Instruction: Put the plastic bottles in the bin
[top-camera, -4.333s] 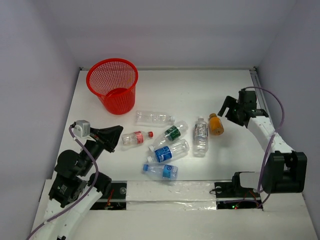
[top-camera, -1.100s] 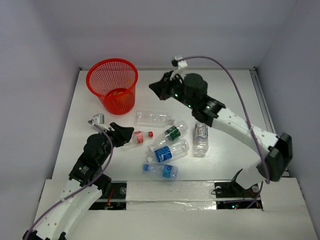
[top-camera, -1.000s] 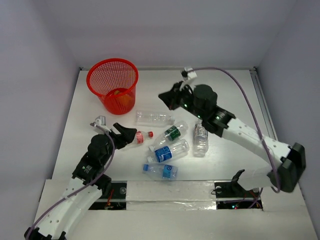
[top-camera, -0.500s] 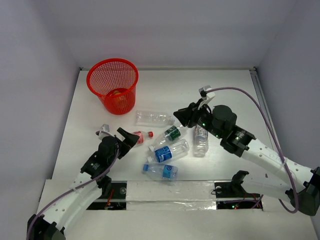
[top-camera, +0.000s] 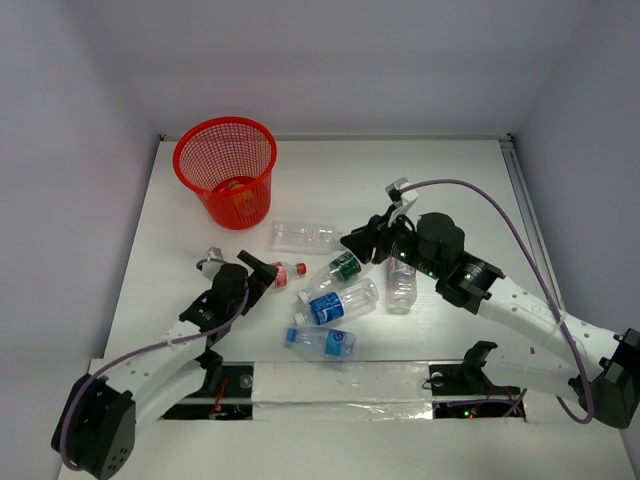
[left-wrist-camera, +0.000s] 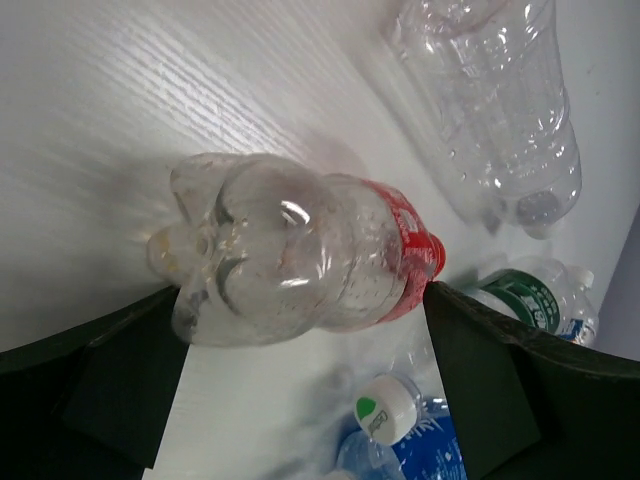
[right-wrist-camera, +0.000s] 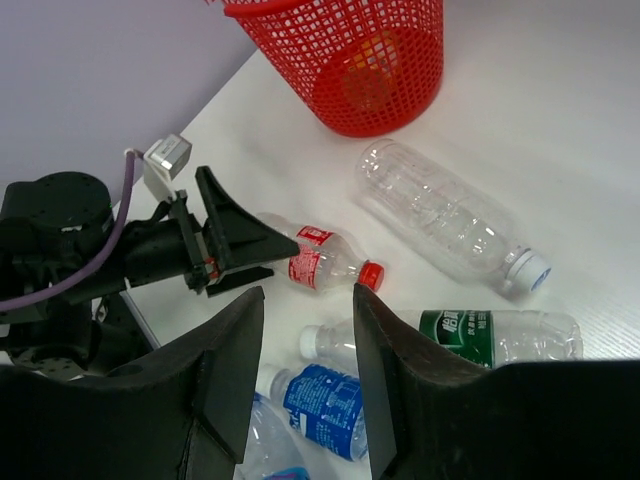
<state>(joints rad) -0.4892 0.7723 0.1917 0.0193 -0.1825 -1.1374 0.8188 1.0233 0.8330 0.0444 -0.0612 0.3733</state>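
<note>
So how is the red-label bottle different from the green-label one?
The red-label bottle has a red cap; the green-label bottle has a white one. The red-label bottle lies between the open fingers of the left hand; the green-label bottle lies outside them, nearer the right hand. Both are clear and lie on their sides on the table.

White table (top-camera: 450, 180), red mesh bin (top-camera: 245, 208) upright far left, seemingly 6 plastic bottles (top-camera: 335, 303) flat near the middle.

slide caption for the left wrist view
Left arm's open fingers flank the lying red-label bottle; an unlabelled bottle and a green-label bottle lie beyond.
</note>
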